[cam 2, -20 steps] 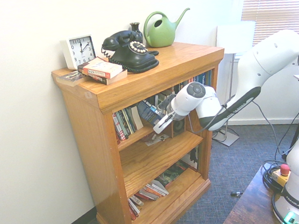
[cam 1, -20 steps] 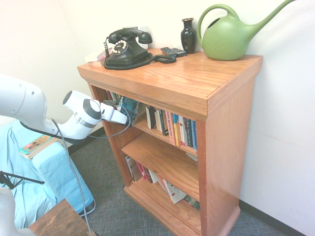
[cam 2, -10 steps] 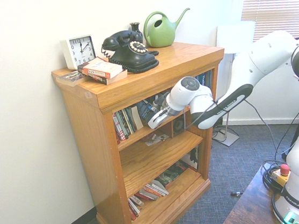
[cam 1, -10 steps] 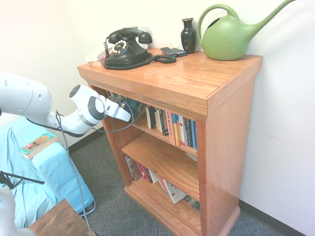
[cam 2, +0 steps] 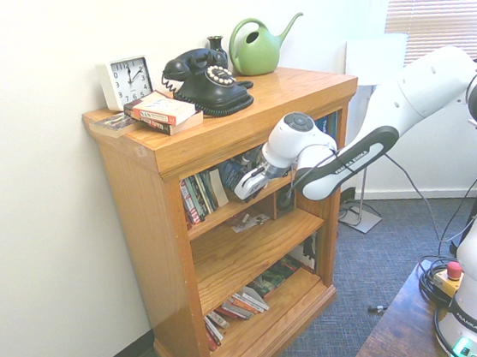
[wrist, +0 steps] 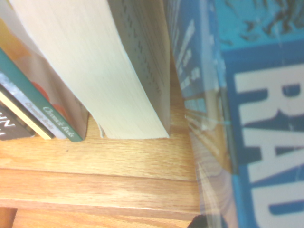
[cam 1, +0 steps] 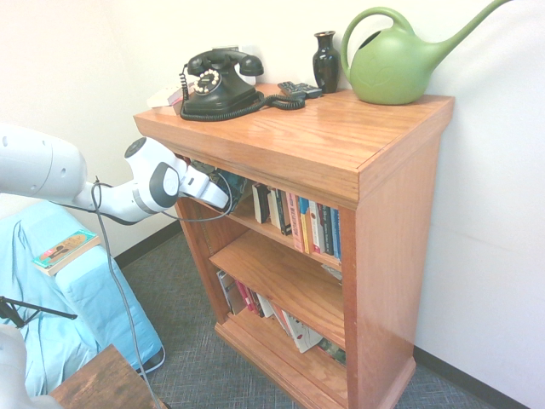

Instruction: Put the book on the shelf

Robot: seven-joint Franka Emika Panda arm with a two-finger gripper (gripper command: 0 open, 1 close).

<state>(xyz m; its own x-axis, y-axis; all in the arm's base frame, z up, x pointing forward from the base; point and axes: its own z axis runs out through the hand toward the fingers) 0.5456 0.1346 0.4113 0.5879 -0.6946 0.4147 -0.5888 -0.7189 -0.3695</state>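
Fingers (cam 1: 228, 203) are closed on the book (cam 1: 238, 184) in the first exterior view, at the front opening of the bookcase (cam 1: 392, 221), just above the shelf (cam 1: 257, 225). The thick top slab (cam 1: 289, 132) hangs over the arm's end, and the near side post (cam 1: 193, 230) stands close by. A row of upright books (cam 1: 318, 226) fills the far end of the shelf. On the slab are a black telephone (cam 1: 223, 94), a remote (cam 1: 300, 89), a dark vase (cam 1: 325, 64) and a green watering can (cam 1: 396, 66). Another book (cam 1: 66, 250) lies on the blue cloth (cam 1: 102, 290).

From the second exterior view, the held book is tilted, its blue cover beside the standing books (cam 2: 199, 197); the gripper partly hides it. The opening is bounded above by the slab's edge. A white clock (cam 2: 127, 83) and two stacked books (cam 2: 165, 113) sit on top near the corner.

In the wrist view, the book's blue cover, with "RAD" in big pale letters, reaches past the shelf's front edge. A narrow gap, widening towards that edge, parts it from a thick cream-paged book (wrist: 90, 66). Beyond that stand thinner books (wrist: 33, 102).
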